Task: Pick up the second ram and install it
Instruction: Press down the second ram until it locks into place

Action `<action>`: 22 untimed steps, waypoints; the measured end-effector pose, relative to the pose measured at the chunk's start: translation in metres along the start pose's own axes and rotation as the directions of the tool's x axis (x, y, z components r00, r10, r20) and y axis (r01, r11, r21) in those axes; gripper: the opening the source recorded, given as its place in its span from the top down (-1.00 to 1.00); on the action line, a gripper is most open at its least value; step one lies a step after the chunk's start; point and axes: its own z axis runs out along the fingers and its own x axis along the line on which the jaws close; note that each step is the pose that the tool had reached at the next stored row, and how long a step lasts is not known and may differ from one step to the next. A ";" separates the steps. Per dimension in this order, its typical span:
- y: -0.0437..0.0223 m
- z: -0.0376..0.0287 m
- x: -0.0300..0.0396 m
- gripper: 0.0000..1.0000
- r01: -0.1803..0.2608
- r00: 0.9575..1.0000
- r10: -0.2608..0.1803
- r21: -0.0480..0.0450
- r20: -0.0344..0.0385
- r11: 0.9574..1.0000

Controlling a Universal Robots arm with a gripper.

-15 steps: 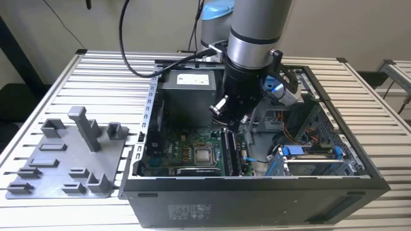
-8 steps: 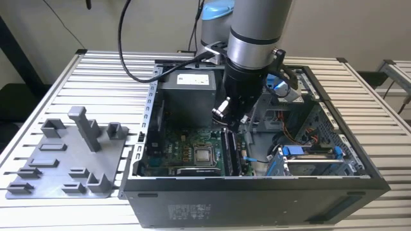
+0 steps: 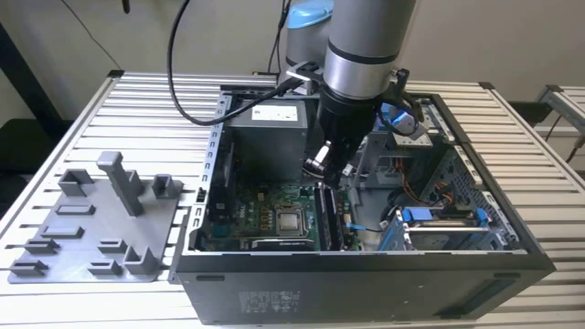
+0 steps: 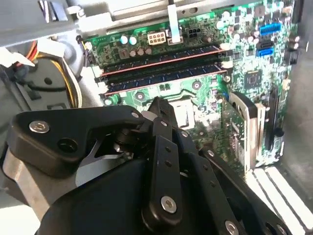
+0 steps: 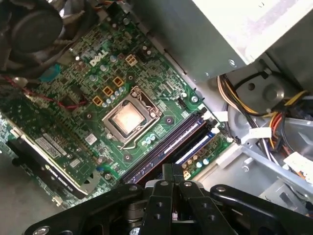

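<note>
Gripper, centre of the exterior view, hovers inside the computer case above the RAM slots; it's shut and holds nothing. Seating appears underway; pressing needs alignment.

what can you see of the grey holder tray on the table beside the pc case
The grey holder tray looks like matte plastic: a flat plate lying on the slatted metal table, at the exterior view's left of the open computer case. Low blocks and brackets rise from it, and one taller upright post stands toward its far side. No parts sit in its holders. Whether its edge touches the case is unclear.
</note>
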 end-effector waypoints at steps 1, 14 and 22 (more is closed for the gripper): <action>0.0000 0.0001 0.0000 0.79 0.019 1.000 -0.019 0.000 0.000 1.000; 0.0000 0.0007 0.0000 0.79 0.252 0.968 -0.252 -0.003 0.001 0.968; 0.0000 0.0008 0.0000 0.79 0.389 0.921 -0.389 -0.004 0.002 0.921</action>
